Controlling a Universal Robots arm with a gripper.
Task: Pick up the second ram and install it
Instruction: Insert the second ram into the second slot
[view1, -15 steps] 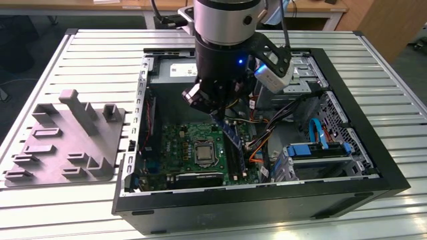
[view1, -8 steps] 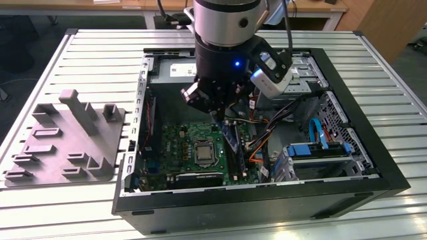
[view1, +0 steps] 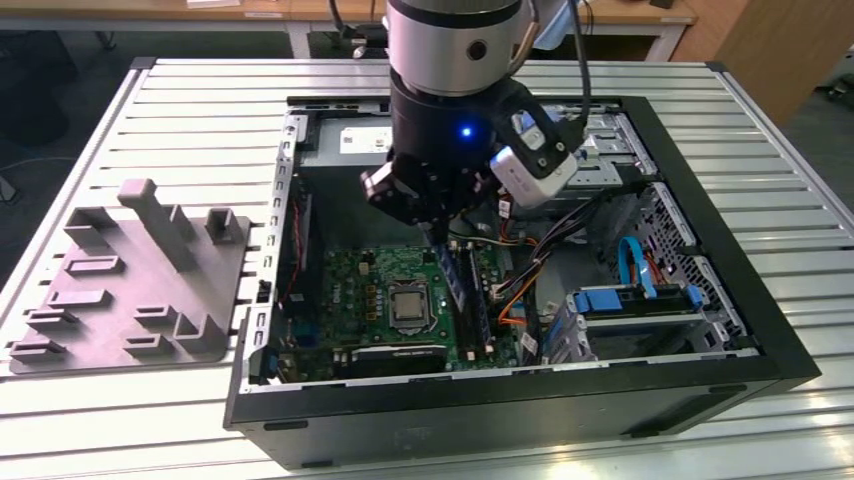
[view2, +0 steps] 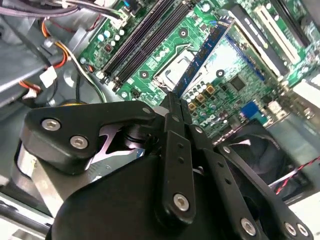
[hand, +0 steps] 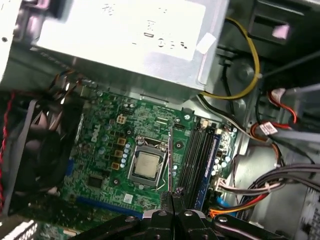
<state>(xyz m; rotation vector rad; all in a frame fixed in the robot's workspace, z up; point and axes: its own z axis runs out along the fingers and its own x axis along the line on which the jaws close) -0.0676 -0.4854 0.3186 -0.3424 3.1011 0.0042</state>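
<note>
Second ram (view2: 207, 47), long narrow dark green-black stick with black chips, hangs clamped in the black metal gripper (view2: 174, 100) over the green motherboard (hand: 107, 150), just beside the black slots (hand: 192, 150); any tilt or offset could jam it on a slot edge.

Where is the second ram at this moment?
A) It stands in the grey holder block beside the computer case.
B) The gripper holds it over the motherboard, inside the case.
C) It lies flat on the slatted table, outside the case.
B: the gripper is shut on the second ram, which is seen edge-on over the motherboard, close to the memory slots.
</note>
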